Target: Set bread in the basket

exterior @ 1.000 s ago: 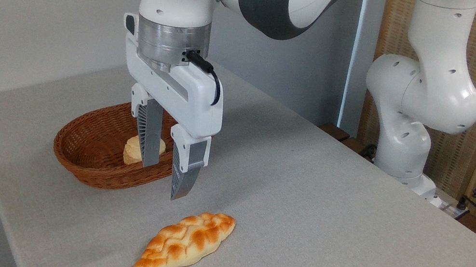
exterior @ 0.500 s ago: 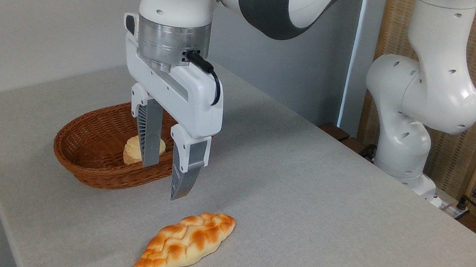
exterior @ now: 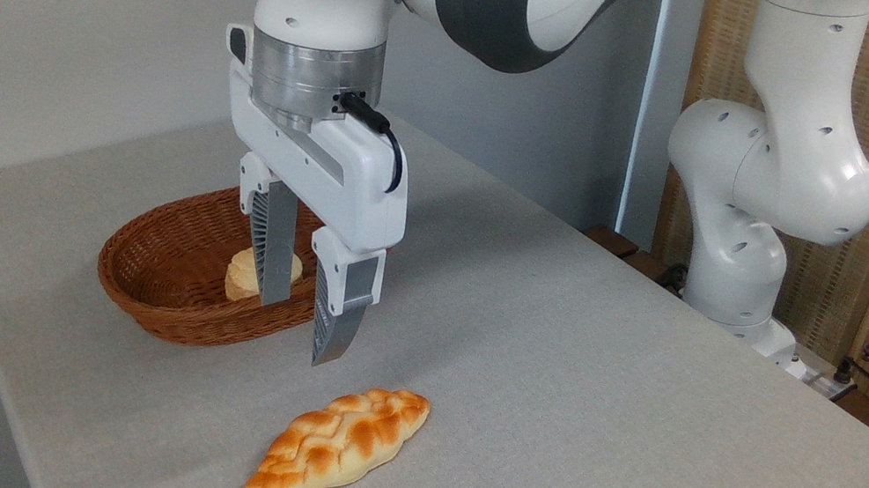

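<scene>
bread (exterior: pixel 338 444), a braided loaf, is seen lying flat on the grey table (exterior: pixel 592 415), apart from the basket (exterior: pixel 160 276) at its 10 o'clock. a pale roll (exterior: pixel 250 274) is held inside the basket. the gripper (exterior: pixel 295 327) is poised at the loaf's 11 o'clock, fingers spread, grasping nothing.

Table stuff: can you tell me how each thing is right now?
Braided bread: lying flat on the table, outside the basket, not held.
Wicker basket: upright, holding one roll.
Small pale roll: resting inside the basket.
Gripper: open, empty, hovering above the table.
</scene>
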### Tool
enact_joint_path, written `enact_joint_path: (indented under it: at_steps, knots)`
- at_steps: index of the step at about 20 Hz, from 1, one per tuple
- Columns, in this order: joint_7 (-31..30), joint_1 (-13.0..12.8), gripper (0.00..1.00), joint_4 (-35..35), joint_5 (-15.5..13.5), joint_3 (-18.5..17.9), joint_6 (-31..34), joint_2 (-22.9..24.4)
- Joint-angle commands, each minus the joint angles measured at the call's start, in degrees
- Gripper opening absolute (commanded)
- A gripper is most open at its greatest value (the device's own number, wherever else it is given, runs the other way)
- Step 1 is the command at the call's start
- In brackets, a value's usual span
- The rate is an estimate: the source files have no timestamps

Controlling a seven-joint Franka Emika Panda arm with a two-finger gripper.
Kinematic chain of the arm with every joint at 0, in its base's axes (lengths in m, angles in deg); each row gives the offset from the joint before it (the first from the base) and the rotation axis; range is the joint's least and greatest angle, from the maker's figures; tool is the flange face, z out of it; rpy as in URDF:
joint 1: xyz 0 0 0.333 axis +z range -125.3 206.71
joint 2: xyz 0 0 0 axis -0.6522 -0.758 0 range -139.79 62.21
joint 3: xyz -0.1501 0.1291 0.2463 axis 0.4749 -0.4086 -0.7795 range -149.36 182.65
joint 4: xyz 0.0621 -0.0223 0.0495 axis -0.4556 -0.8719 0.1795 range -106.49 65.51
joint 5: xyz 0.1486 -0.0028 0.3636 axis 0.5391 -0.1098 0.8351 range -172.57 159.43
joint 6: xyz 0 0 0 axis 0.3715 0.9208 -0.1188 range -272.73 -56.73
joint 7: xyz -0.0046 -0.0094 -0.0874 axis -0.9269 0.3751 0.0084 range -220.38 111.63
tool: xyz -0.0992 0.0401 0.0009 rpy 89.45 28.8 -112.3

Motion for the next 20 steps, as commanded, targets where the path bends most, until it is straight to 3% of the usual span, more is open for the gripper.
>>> enact_joint_path:
  at_steps: [1,8,14,20]
  knots:
    - [1.1,0.1,1.00,0.4,-1.0,-0.2,0.8,0.0]
    - [1.2,0.3,1.00,0.4,-0.6,-0.2,2.7,0.0]
    - [1.5,0.3,1.00,-0.5,-0.1,-0.5,1.0,-3.2]
    - [6.3,0.3,1.00,-3.6,0.0,-1.9,-0.7,-5.7]
